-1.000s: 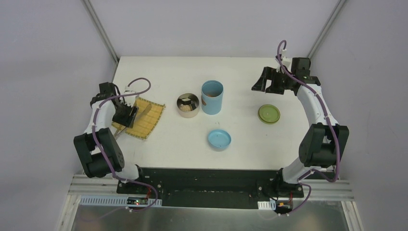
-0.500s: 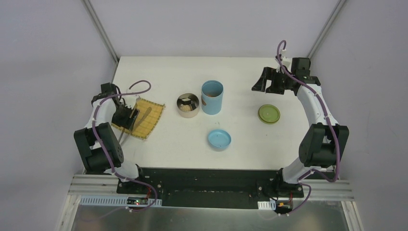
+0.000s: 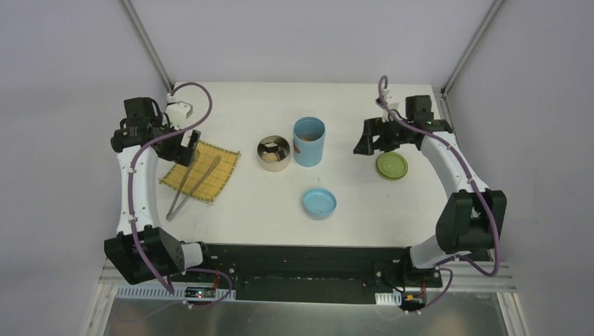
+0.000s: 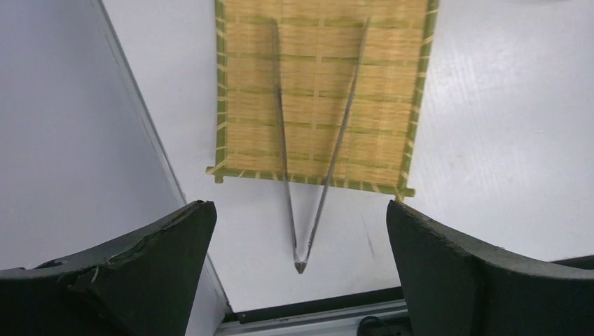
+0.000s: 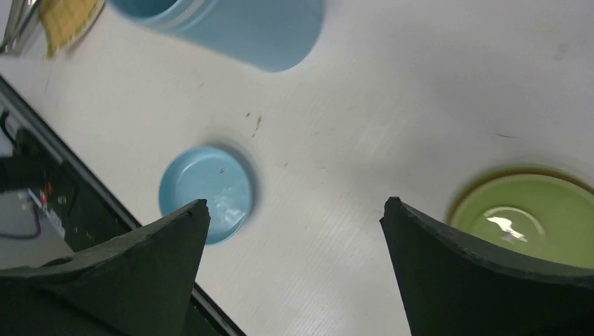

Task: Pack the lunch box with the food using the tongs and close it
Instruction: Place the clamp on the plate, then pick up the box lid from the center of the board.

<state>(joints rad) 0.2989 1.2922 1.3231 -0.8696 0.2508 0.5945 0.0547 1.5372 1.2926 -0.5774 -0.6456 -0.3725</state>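
Observation:
The tongs (image 4: pixel 312 175) lie loose on the yellow bamboo mat (image 4: pixel 392 84), arms spread and the joined end off the mat's near edge on the table; the top view shows the tongs (image 3: pixel 193 183) too. My left gripper (image 4: pixel 298 204) hangs open above them, touching nothing, over the mat's back corner (image 3: pixel 188 150). The steel bowl (image 3: pixel 273 153) holds small food pieces (image 3: pixel 273 148). Beside it stands the light-blue cylinder (image 3: pixel 309 141), uncovered. The blue lid (image 3: pixel 319 203) and the green lid (image 3: pixel 391 166) lie on the table. My right gripper (image 3: pixel 363 143) is open and empty, left of the green lid (image 5: pixel 525 217).
The right wrist view shows the blue lid (image 5: pixel 205 192) near the table's front edge and the cylinder (image 5: pixel 231 28) further off. The table's left edge and the frame rail (image 4: pixel 140 126) run close beside the mat.
My left gripper opened, let go of the tongs and rose back away from the mat. The tongs now rest spread on the mat. My right arm swung left and nearer, toward the blue lid.

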